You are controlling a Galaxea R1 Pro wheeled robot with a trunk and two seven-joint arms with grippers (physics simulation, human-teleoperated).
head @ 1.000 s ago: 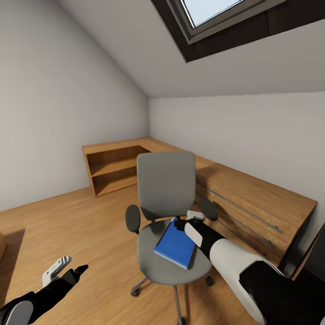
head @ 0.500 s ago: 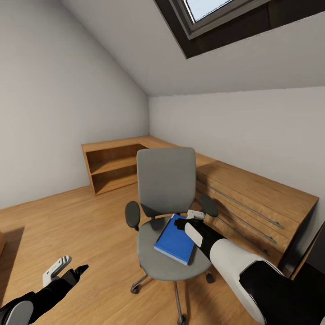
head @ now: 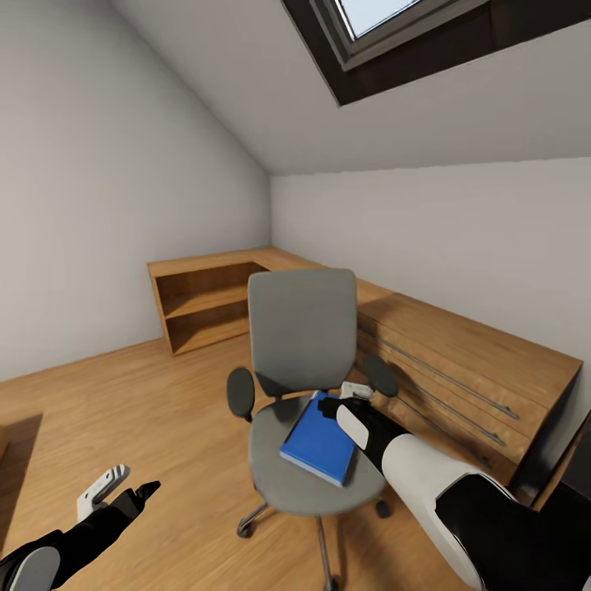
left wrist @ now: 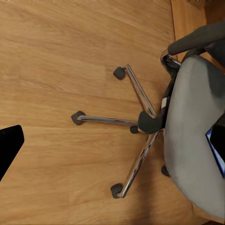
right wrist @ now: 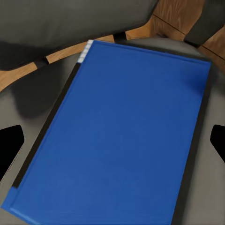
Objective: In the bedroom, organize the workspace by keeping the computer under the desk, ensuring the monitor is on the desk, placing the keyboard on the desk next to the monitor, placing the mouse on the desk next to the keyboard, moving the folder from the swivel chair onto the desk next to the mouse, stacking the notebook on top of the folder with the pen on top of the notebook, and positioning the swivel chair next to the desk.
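Out on the open wood floor (head: pixel 164 394), the chair (head: pixel 302 345) stands facing the robot, its backrest toward a low wooden dresser (head: pixel 460 369) with long bar handles; an open wooden shelf unit (head: pixel 205 304) fills the corner behind, and a dark-framed skylight (head: pixel 394 33) is set in the slope above. Lying flat on the grey seat is the folder (head: pixel 316 441), blue with a black spine, turned at an angle to the seat's edges; in the right wrist view it (right wrist: pixel 117 136) spreads across the seat with the backrest beyond. Right gripper (head: pixel 341 399) hangs just above the folder's far edge, near the chair's armrest; its two black fingers (right wrist: pixel 11 140) appear at opposite margins of the wrist view, spread wide, with the folder between and below them, apart from both. Left gripper (head: pixel 123 486) is held low over bare floor, well apart from the chair; whether its fingers are spread or pressed together cannot be told; its wrist view looks down on the chrome five-star base (left wrist: pixel 136 126) and castors.
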